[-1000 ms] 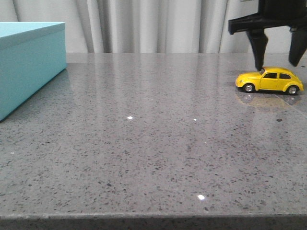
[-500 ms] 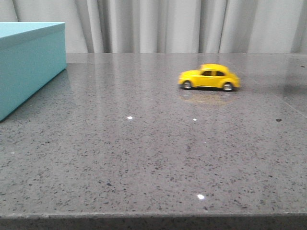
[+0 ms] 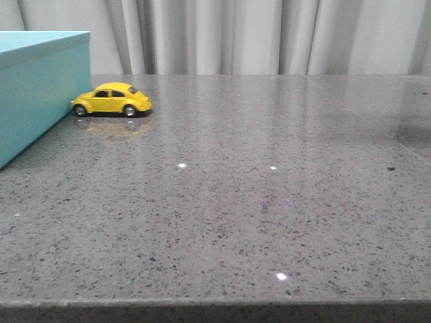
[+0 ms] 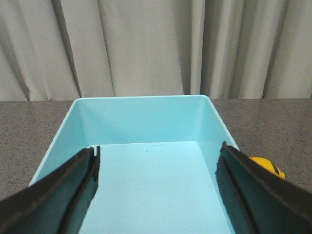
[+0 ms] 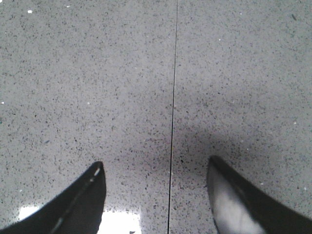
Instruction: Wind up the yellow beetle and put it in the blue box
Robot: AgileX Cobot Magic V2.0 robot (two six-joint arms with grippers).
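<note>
The yellow beetle [image 3: 112,99] stands on its wheels on the grey table, its nose at or against the side of the blue box [image 3: 40,87] at the far left. In the left wrist view my left gripper [image 4: 157,161] is open and empty above the open box [image 4: 146,122], and a bit of the beetle [image 4: 267,166] shows outside the box's wall. My right gripper [image 5: 155,170] is open and empty over bare tabletop. Neither gripper shows in the front view.
The grey speckled table [image 3: 256,188] has a thin seam line [image 5: 173,107] under the right gripper. A pale curtain [image 3: 236,33] hangs behind the table. The table's front edge [image 3: 215,306] runs along the near side.
The right gripper moved away from the beetle and left the front view. The beetle rolled left across the table from the far right to the side of the blue box.
</note>
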